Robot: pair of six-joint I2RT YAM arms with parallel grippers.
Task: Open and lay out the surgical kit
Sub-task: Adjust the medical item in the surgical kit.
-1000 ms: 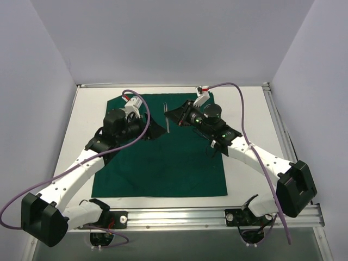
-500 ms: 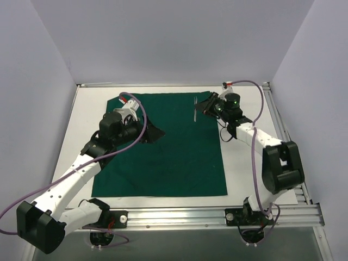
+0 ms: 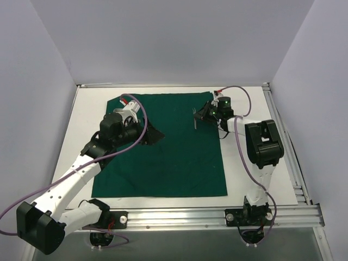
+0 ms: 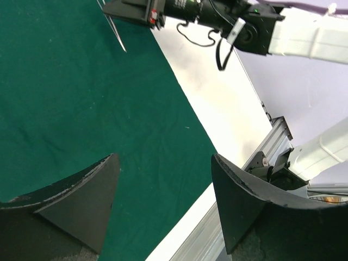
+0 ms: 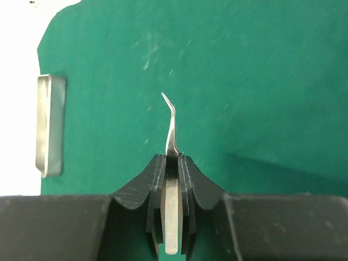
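We found the dark green cloth spread flat and square over the middle of the white table. By our reading it was laid that way to give a clean field for the rest of the kit. The opening looked done and the laying out only begun.

In the upper right of the top view, the right gripper was clamped on a thin steel instrument. Its jaws pinched the middle of it, and the fine bent tip stuck out free ahead of them. We judged the grip was at the middle so that the tip could reach the cloth first and the piece could be let go without being dragged. It hung over the cloth near the right edge. We could not tell from any view whether the tip touched the fabric.

The left gripper sat over the left part of the cloth with its jaws spread wide and nothing between them. We took it to be waiting there, well apart from the right arm's work.

The small steel tray showed at the left of the right wrist view. It lay on the cloth, right at the edge, and from that angle we could not see what it held. In the top view we could not pick it out.

We could read no brand, label or writing on any of these things.
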